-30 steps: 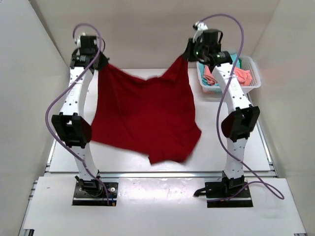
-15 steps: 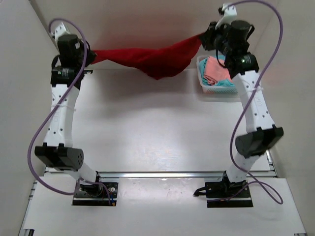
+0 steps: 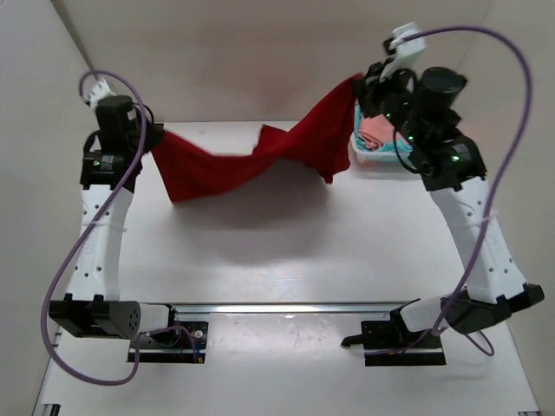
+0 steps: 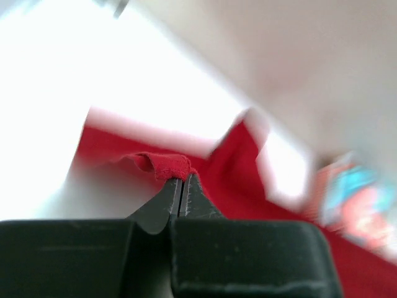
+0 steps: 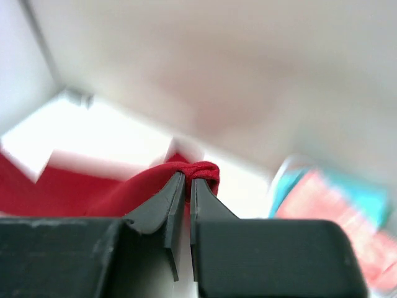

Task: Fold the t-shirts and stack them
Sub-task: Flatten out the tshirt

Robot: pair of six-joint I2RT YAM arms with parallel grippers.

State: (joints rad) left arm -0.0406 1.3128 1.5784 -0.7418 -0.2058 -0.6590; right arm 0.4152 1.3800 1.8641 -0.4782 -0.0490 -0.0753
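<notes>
A: Dark red t-shirt (image 3: 251,160): where is it held?
B: It is hung above the counter (image 3: 286,251), stretched between both arms, its middle sagging. One edge is pinched in the left pincer (image 4: 181,180), closed tight on the cloth.
A: And the far end?
B: It is clamped higher up in the right pincer (image 5: 188,180), closed on a bunched fold. Beyond, a salmon pink t-shirt (image 3: 373,130) and a teal t-shirt (image 5: 286,183) are seen in the white basket (image 3: 373,165)

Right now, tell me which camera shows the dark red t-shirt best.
Top external: it shows the whole dark red t-shirt slung between the left gripper and the right gripper. Each wrist view shows only a pinched fold at its own fingertips, with blurred red cloth beyond.
</notes>
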